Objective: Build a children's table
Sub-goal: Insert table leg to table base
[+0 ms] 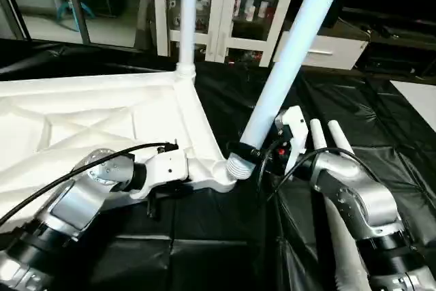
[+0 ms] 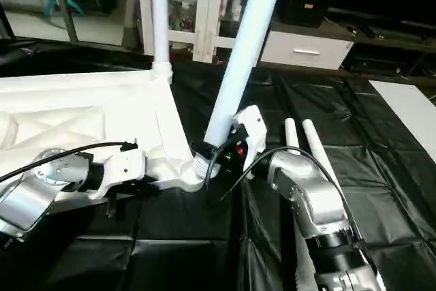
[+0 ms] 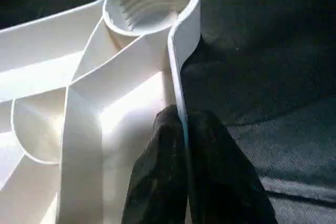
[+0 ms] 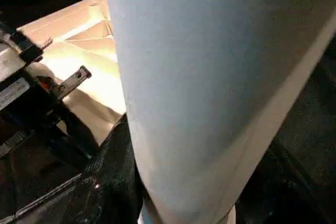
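Tabletop (image 1: 88, 117) lying underside-up on black-draped worktable (image 1: 225, 250), ribs showing. One leg (image 1: 187, 11) standing upright in far corner socket. Second leg (image 1: 289, 52) leaning tilted, threaded end meeting near corner socket (image 1: 225, 172), not yet seated by look of it. Two spare legs (image 1: 330, 138) lying beside right arm, waiting. Judging task roughly quarter done. Right gripper (image 1: 262, 155) clasping tilted leg near its base. Left gripper (image 3: 185, 145) pinching tabletop rim, fingers nearly together, steadying it.

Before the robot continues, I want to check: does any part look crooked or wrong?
Yes. The leg in the right claw leans sharply at the near corner socket, unlike the upright leg at the far corner.
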Available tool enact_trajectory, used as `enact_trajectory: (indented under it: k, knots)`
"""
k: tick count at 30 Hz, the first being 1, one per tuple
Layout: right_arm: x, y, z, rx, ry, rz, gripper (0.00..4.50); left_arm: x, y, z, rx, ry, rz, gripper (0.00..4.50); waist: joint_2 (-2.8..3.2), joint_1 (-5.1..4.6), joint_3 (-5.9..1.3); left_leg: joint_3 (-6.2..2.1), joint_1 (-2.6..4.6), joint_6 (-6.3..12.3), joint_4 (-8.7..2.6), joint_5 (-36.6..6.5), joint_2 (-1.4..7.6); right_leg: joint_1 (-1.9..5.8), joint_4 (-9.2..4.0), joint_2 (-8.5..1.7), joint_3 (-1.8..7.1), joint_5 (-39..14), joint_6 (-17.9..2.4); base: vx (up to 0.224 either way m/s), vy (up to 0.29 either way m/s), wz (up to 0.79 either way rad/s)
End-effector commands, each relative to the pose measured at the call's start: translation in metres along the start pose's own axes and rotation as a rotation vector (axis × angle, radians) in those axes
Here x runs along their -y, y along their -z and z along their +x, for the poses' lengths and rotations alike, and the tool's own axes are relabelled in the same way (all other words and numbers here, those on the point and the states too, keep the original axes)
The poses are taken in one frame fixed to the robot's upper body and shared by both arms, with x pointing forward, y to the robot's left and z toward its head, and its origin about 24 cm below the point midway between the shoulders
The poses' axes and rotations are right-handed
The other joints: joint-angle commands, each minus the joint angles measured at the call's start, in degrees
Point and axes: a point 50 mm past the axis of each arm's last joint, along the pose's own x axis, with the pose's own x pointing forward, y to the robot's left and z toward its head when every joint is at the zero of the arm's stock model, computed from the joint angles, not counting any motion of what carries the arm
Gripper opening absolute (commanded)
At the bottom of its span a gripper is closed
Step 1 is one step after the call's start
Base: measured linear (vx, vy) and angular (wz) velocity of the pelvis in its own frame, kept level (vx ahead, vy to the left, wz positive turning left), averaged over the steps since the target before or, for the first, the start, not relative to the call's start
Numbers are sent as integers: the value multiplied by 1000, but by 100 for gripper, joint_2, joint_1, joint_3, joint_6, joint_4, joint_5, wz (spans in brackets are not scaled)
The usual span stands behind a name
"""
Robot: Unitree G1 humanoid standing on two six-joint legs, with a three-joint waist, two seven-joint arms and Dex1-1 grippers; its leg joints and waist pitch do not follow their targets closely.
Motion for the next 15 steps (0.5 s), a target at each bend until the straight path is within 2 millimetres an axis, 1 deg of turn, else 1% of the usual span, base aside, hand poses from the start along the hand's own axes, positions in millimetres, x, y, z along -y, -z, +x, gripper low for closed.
enact_trajectory:
  k: [1,2,3,4,5,6,8,9,11,13,15]
  knots:
    - [2,-8,1,21,-5,-15,186,23,13,16,-79,146,-17,4,104,-27,-286,-50,117,-340,-500,-1574,207,141,-391,-280,192,-1221,-900,0,0,0]
    - [1,-6,2,11,-22,-11,186,24,12,17,-81,155,-14,2,87,-30,-284,-46,121,-339,-499,-1589,208,136,-397,-276,193,-1248,-894,0,0,0]
    - [0,-5,3,1,-35,-9,186,24,12,18,-81,159,-13,1,108,-14,-282,-48,135,-351,-501,-1638,211,126,-402,-279,194,-1284,-885,0,0,0]
    - [-2,-2,4,-22,-54,-6,186,24,11,19,-78,161,-8,0,80,-10,-286,-49,133,-345,-500,-1641,211,131,-396,-276,191,-1269,-882,0,0,0]
    - [-2,-1,5,-27,-59,-5,186,24,10,20,-76,160,-6,0,91,-4,-286,-51,132,-352,-504,-1637,211,133,-396,-275,189,-1254,-879,0,0,0]
    - [-3,1,6,-42,-69,-2,186,23,8,21,-71,158,-3,0,73,-9,-289,-52,121,-361,-505,-1640,209,139,-395,-275,188,-1235,-869,0,0,0]
    - [-4,4,7,-61,-86,2,186,23,6,22,-69,159,3,0,59,-5,-288,-52,124,-369,-507,-1677,209,136,-403,-278,190,-1274,-848,0,0,0]
    - [-5,5,7,-70,-95,4,186,22,6,22,-70,160,6,0,64,6,-290,-51,138,-367,-505,-1694,210,128,-408,-278,192,-1313,-836,0,0,0]
    - [-6,7,8,-97,-107,-4,186,22,5,23,-75,162,14,0,58,13,-289,-57,122,-375,-510,-1692,212,138,-414,-289,193,-1374,-807,0,0,0]
    - [-6,9,9,-120,-114,-11,186,21,5,23,-80,163,22,0,76,21,-288,-57,130,-394,-510,-1735,214,126,-418,-291,195,-1415,-798,0,0,0]
    - [-5,8,10,-129,-118,-13,186,21,5,23,-81,165,26,0,65,28,-290,-60,126,-409,-512,-1747,212,131,-421,-293,195,-1443,-788,0,0,0]
